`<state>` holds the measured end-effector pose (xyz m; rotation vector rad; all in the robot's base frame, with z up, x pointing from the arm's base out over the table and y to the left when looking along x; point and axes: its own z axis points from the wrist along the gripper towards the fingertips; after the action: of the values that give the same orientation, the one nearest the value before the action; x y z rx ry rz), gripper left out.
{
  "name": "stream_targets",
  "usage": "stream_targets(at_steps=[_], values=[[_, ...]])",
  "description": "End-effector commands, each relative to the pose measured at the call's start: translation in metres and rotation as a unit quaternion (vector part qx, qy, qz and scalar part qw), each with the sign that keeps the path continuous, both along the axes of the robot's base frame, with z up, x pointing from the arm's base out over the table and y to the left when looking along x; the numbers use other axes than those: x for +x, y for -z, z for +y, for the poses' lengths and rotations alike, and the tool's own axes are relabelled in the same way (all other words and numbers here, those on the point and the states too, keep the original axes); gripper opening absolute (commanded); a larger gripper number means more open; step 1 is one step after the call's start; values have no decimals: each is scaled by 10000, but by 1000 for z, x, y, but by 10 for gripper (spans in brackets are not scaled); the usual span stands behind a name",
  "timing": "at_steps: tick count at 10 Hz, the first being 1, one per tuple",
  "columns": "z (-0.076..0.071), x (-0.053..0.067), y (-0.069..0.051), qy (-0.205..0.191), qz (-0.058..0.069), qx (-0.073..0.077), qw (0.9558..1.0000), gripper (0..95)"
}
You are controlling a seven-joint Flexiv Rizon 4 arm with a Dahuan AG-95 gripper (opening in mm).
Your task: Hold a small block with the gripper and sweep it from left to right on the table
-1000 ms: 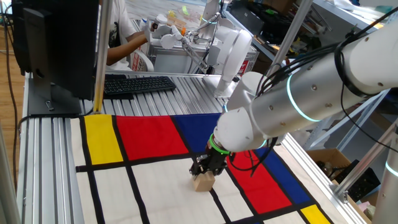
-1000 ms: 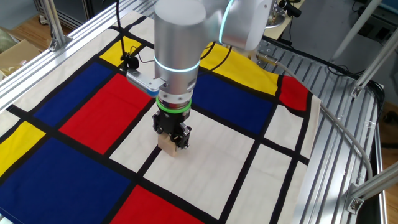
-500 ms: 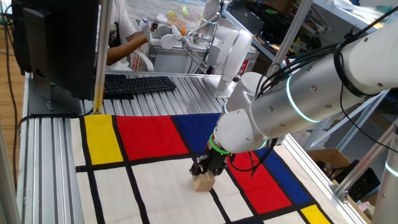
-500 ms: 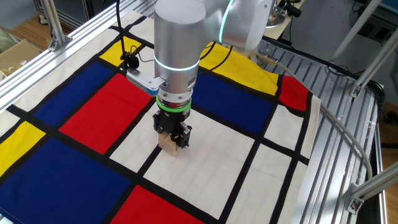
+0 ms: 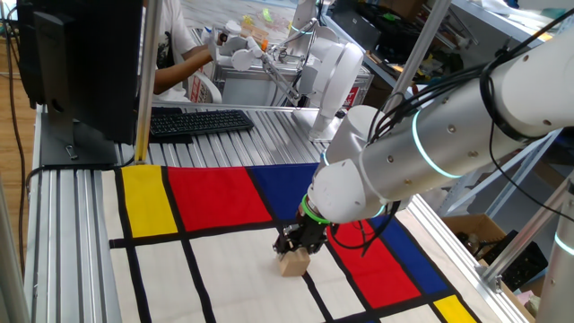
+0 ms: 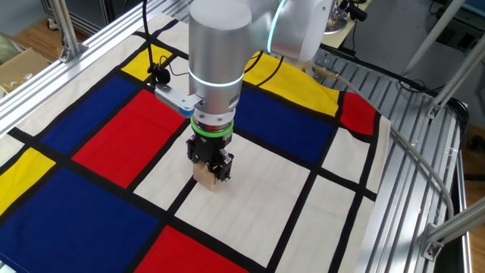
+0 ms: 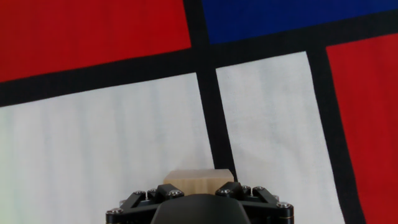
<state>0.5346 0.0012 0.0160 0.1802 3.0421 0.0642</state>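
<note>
Light-tan wood is showing between my jaws: the gripper [image 6: 211,173] is clamping the small block [image 6: 204,180], pressing it onto a white panel of the table [image 6: 91,144] beside a black line. Grasping looks done; I judge the rightward sweep remains.

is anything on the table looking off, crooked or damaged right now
Nothing stands out. The gripper is shut on the small block, which rests on a white panel beside a black line, and the cloth on the table lies flat and clean.
</note>
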Motion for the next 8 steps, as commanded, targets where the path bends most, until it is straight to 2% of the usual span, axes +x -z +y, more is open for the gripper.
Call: stream_targets(at_steps=[1, 8], values=[[0, 0, 0, 13, -12, 0, 10000, 0], [5, -1, 1, 47, -25, 13, 10000, 0]])
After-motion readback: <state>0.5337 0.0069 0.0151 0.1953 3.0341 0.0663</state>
